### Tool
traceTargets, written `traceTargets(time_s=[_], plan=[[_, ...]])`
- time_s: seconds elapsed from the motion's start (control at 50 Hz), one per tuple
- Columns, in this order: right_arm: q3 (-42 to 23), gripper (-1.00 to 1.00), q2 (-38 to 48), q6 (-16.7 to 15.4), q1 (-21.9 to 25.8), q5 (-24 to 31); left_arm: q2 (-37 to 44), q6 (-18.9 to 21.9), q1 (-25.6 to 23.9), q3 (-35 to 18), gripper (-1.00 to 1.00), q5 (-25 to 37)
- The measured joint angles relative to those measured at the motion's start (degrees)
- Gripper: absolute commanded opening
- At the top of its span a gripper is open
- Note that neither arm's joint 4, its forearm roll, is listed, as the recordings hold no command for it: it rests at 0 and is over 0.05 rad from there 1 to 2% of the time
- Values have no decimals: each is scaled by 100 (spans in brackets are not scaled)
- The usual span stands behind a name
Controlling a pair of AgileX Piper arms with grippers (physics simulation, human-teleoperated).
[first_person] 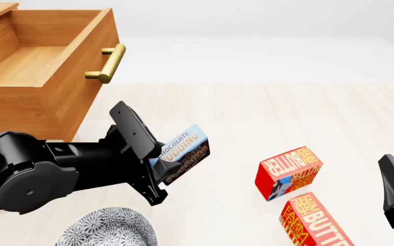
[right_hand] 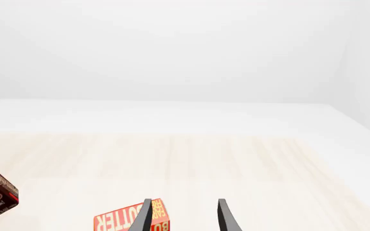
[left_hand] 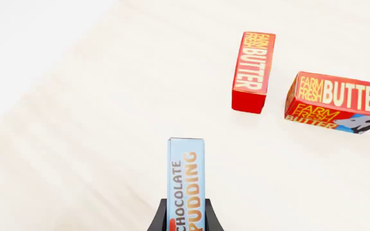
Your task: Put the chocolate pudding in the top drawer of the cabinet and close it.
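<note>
Front view | left jaws clamp chocolate pudding (first_person: 183,154) | right jaws parted | top drawer (first_person: 43,77) open

Chocolate pudding (first_person: 183,152) tilted, held above table; top drawer (first_person: 43,69) stands open.

The left arm reaches in low beside the cabinet (first_person: 19,102), its left end effector (first_person: 176,161) clamped on the chocolate pudding (first_person: 185,152) — box tilted, lifted off the table (first_person: 307,113). The right end effector (right_hand: 183,215) sits well apart from the cabinet on the far side — fingers parted with nothing between them, pointing forward.
</note>
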Motion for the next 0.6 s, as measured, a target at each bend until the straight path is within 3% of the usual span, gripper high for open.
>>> traceTargets(time_s=[0.6], plan=[[0, 100, 0, 0, 0, 0, -742, 303, -515, -160, -100, 392]])
